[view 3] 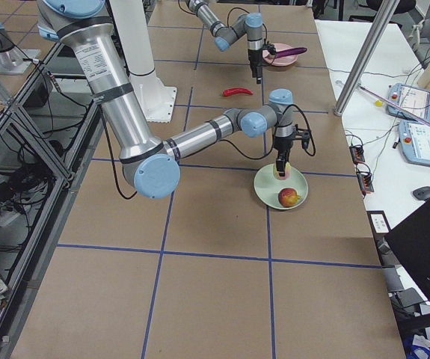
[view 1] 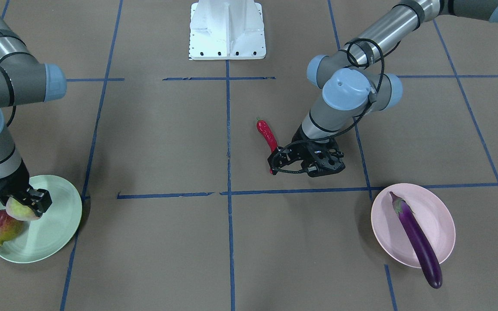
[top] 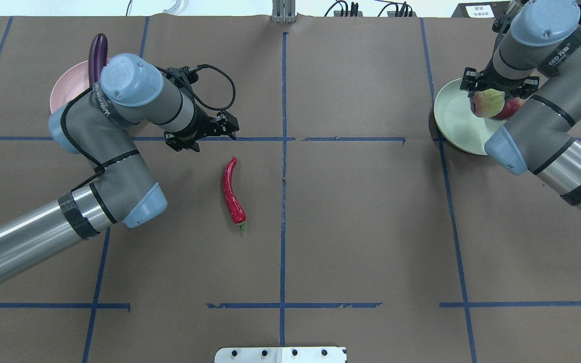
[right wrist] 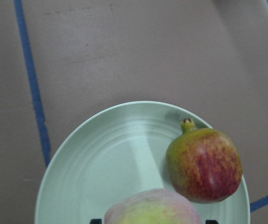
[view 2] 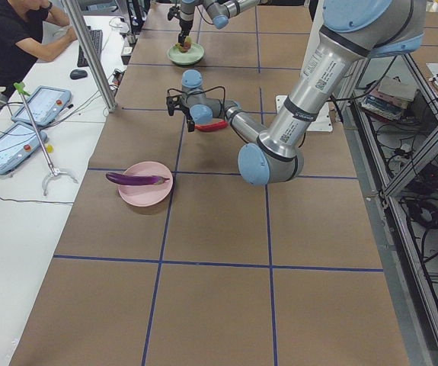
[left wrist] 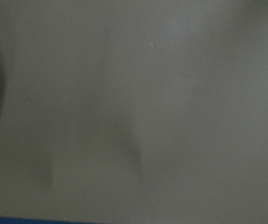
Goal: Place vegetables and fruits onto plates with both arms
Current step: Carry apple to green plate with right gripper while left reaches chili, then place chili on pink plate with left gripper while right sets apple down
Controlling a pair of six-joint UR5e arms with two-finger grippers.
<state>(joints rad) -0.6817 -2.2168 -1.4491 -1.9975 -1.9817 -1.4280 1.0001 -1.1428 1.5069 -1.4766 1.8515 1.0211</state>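
Observation:
My right gripper (view 1: 17,204) is shut on the pale yellow-green peach (top: 487,102) and holds it just above the mint green plate (view 1: 56,224). The pomegranate (right wrist: 204,164) lies on that plate beside the peach (right wrist: 152,207). The purple eggplant (view 1: 417,237) lies across the pink plate (view 1: 441,218), with its tip over the rim. The red chili pepper (top: 232,191) lies on the table near the middle. My left gripper (top: 205,133) is open and empty, low over the table just beyond the chili's thin end. The left wrist view shows only blurred table.
The white robot base (view 1: 227,30) stands at the table's edge. Blue tape lines (view 1: 228,129) cross the brown table. An operator (view 2: 13,38) sits at a side table with tablets (view 2: 20,126) past the pink plate.

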